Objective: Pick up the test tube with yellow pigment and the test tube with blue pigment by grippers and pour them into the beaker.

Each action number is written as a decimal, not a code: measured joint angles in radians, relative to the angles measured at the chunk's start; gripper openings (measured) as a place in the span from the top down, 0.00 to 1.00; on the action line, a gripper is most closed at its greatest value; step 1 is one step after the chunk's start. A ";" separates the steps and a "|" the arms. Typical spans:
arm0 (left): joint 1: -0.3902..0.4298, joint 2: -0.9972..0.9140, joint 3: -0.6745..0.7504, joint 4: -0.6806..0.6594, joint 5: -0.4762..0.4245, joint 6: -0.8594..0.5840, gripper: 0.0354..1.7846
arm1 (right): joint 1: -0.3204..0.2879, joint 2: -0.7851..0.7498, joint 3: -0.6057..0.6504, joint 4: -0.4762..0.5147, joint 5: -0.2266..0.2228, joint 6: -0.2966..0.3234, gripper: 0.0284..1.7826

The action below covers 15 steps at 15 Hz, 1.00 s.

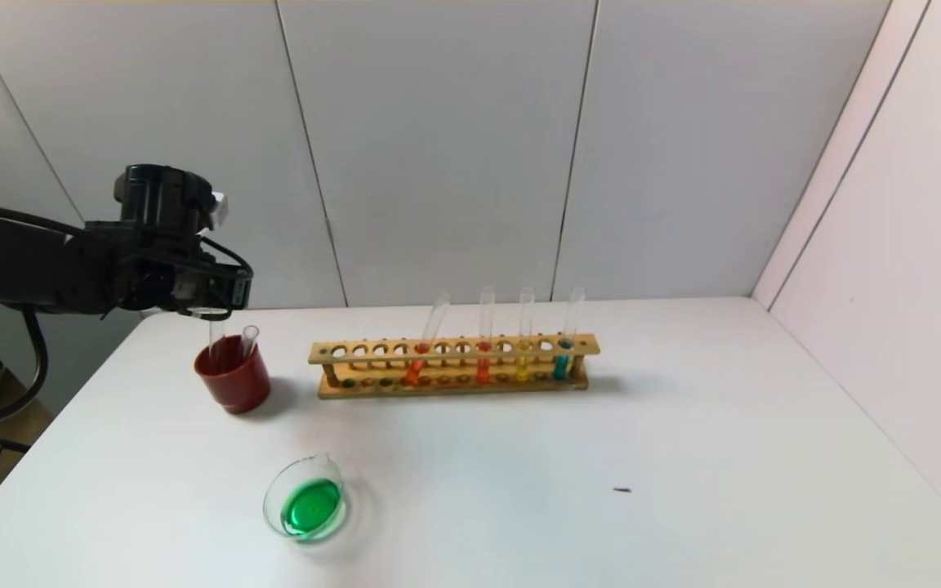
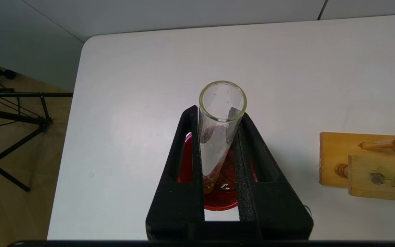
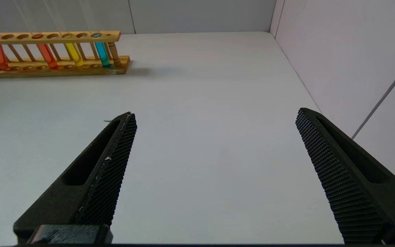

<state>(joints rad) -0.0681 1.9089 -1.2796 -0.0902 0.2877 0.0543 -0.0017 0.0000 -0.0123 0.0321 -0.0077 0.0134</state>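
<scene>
The left gripper [image 2: 218, 144] hung over the dark red cup [image 1: 233, 377], its jaws clamped on an emptied test tube [image 2: 219, 130] whose lower end reached down inside that cup. In the left wrist view the tube's open rim stood above the jaws and slightly tilted, while the cup's red floor showed between and beneath them (only traces of residue clung to the glass, colour hard to tell). A second empty tube [image 1: 247, 341] leaned in the cup, just beside the held one.

Off to the side of those jaws stood the wooden rack [image 1: 454, 367], holding two orange-red tubes, then the test tube with yellow pigment [image 1: 524, 347] and, at the rack's far end, the test tube with blue pigment [image 1: 566, 343], all upright or nearly so. The beaker [image 1: 307, 500] sat on the tabletop [image 1: 683, 457] well apart from the left jaws and nearer the robot, with green liquid pooled in it.

The right gripper [image 3: 214, 151] was out of the head view; its jaws stood wide apart over bare tabletop, gripping nothing, with the rack well ahead of them
</scene>
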 joint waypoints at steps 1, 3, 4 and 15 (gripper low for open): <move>0.003 -0.003 0.005 -0.013 -0.001 -0.001 0.82 | 0.000 0.000 0.000 0.000 0.000 0.000 0.05; 0.009 -0.008 0.015 -0.035 -0.003 0.000 0.74 | 0.000 0.000 0.000 0.000 0.000 0.000 0.05; 0.011 -0.011 0.018 -0.036 -0.003 0.000 0.67 | 0.000 0.000 0.000 0.000 0.000 0.000 0.05; 0.013 -0.173 0.108 -0.035 -0.003 0.008 0.02 | 0.000 0.000 0.000 0.000 0.000 0.000 0.05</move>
<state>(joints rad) -0.0551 1.7362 -1.1719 -0.1255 0.2843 0.0623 -0.0017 0.0000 -0.0123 0.0321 -0.0077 0.0134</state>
